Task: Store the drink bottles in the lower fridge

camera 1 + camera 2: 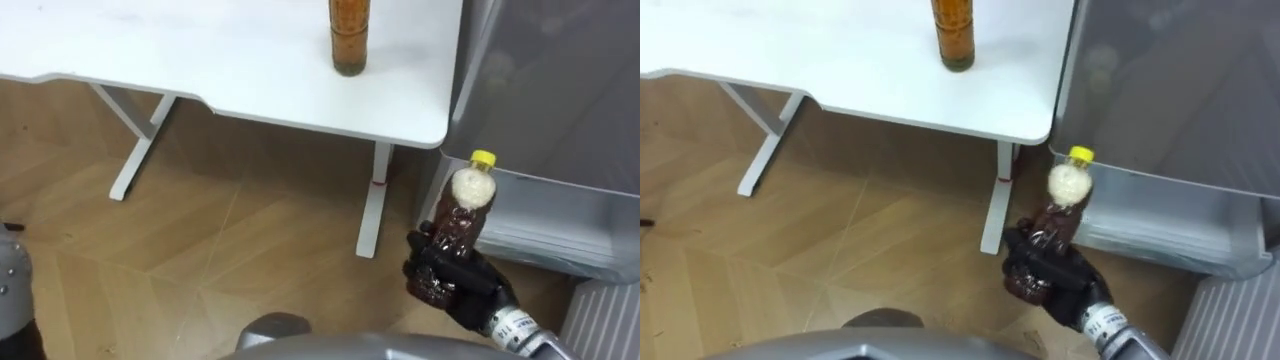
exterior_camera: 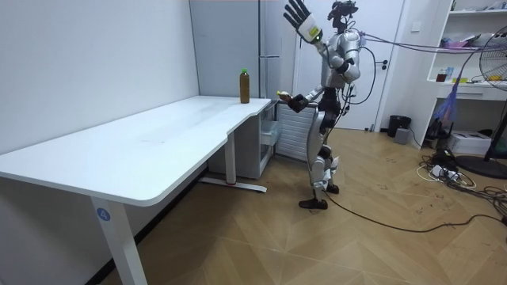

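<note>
**Bottle held beside the lower fridge**

Left eye view: right hand, lower right, is curled round a yellow-capped bottle and holds it upright, probably against spilling. A second bottle stands at the top centre, near the bench edge.

Room view: left hand is raised high with fingers spread, likely for balance. The floor gives stepping room.

Right eye view: lower fridge lies just right of the held bottle.
</note>
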You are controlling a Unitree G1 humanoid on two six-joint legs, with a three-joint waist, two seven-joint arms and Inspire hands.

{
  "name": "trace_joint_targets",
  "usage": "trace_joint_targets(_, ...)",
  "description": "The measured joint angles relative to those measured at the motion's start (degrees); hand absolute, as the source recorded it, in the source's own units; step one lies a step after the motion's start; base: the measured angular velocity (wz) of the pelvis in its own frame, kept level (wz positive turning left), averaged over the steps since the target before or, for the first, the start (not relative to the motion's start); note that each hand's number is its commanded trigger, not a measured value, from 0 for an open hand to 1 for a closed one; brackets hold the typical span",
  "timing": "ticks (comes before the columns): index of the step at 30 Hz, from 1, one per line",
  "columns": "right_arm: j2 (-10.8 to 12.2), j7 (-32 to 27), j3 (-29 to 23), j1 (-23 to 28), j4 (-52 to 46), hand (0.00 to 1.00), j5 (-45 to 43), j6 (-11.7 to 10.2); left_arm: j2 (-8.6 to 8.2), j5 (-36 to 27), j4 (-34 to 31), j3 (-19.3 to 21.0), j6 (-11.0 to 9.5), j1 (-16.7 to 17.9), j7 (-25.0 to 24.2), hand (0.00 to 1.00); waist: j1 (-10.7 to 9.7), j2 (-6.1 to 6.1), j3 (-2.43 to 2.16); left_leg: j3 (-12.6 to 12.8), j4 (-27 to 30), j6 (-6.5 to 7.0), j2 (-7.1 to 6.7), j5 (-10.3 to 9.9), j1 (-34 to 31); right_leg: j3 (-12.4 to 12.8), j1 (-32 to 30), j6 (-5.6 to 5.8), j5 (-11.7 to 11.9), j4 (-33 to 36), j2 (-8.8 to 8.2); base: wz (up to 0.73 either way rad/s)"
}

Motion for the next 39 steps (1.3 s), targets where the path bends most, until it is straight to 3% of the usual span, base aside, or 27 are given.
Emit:
trace_joint_targets(3,0.1,-1.9,-1.5,0.2,0.0,1.0,0.5,0.0,-0.12,-1.5,4.6,0.0,0.4,1.5,2.9,0.0,-0.7,0.04,0.02,-0.8,0.0,-0.03,0.0,0.0,-0.7,-0.6,-0.3,0.0,0.0,0.1,0.15,0.11)
trace_joint_targets(7,-0.2,-3.9,-2.6,0.6,0.6,1.0,0.5,0.3,-0.89,-9.3,15.4,0.3,1.3,4.9,4.0,0.0,-0.8,-0.04,0.01,-0.2,-0.6,-0.03,-0.02,0.2,0.0,-0.3,-0.2,-0.03,0.0,-0.2,-0.04,-0.06)
trace_joint_targets(9,-0.1,-4.9,-3.1,0.5,2.1,1.0,0.4,0.8,-0.99,-16.3,23.6,0.4,2.3,5.7,4.3,0.0,-0.8,-0.3,-0.04,0.1,-0.6,-0.05,-0.03,0.2,0.0,-0.1,-0.2,-0.06,0.0,-0.9,-0.02,-0.06)
trace_joint_targets(13,-0.1,-7.4,-3.3,-0.2,6.3,1.0,0.4,0.9,-1.71,-23.3,38.0,-0.5,3.0,5.8,4.5,0.0,-1.0,-0.49,-0.29,0.6,-0.8,-0.06,-0.03,0.3,0.1,0.5,-0.3,-0.06,0.0,-0.9,-0.06,-0.07)
trace_joint_targets(17,0.0,-10.0,-3.9,-1.8,9.8,1.0,0.4,0.9,-2.44,-23.7,50.9,-4.4,5.0,5.9,5.0,0.0,-2.2,-1.13,-0.02,0.4,-1.2,-0.11,-0.04,0.2,0.0,0.0,-0.3,-0.07,0.1,-0.8,-0.04,0.01)
trace_joint_targets(21,0.0,-12.8,-5.0,-2.9,11.8,1.0,0.4,0.8,-3.65,-23.5,56.1,-6.2,5.8,6.4,5.1,0.0,-2.7,-1.44,0.07,0.3,-1.4,-0.13,-0.01,0.2,-0.1,-0.1,-0.8,-0.07,0.1,-0.6,-0.03,0.0)
trace_joint_targets(27,0.0,-15.8,-5.4,-5.0,18.0,1.0,2.3,0.8,-4.29,-23.3,68.9,-8.8,7.4,6.4,4.0,0.0,-3.9,-0.69,-0.05,0.7,-1.4,0.01,0.01,0.1,-0.5,-0.7,-1.2,0.19,0.5,-0.6,-0.15,-0.02)
trace_joint_targets(29,0.1,-18.3,-5.6,-6.8,22.7,1.0,3.1,0.8,-5.54,-23.4,74.1,-8.6,7.7,6.8,3.8,0.0,-4.0,-0.45,0.0,1.1,-1.7,0.06,0.02,0.1,0.1,-0.4,-1.0,0.25,0.5,-0.6,-0.26,-0.11)
trace_joint_targets(34,0.5,-21.5,-5.9,-8.7,28.2,1.0,5.6,0.8,-8.51,-23.2,79.7,-9.2,7.9,7.1,4.0,0.0,-4.6,-0.5,0.05,0.6,-1.7,0.03,0.07,0.1,0.1,-0.6,-1.0,0.27,0.5,0.1,-0.19,0.04)
trace_joint_targets(39,1.1,-22.8,-5.8,-11.0,31.3,1.0,6.8,0.8,-10.07,-15.4,83.9,-10.3,8.6,7.0,4.2,0.0,-4.8,-1.62,0.26,0.3,-1.3,0.08,0.05,0.0,-0.1,-0.5,-0.8,0.28,0.5,0.0,-0.19,0.0)
